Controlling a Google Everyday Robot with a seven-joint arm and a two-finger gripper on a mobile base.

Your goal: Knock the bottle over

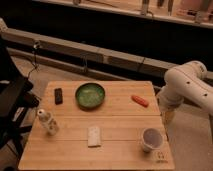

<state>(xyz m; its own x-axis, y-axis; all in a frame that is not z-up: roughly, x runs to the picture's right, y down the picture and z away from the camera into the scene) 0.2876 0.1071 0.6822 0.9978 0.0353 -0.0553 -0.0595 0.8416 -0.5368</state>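
A small white bottle (48,122) with a pale cap stands upright, leaning slightly, near the left edge of the wooden table (117,117). My white arm (186,86) comes in from the right. Its gripper (168,119) hangs at the table's right edge, far from the bottle and just above and right of a cup. Nothing is seen in it.
A green bowl (90,95) sits at the back centre with a black device (58,95) to its left. An orange object (140,100) lies at the back right. A white packet (93,136) lies front centre. A paper cup (151,139) stands front right. A black chair (12,107) is at the left.
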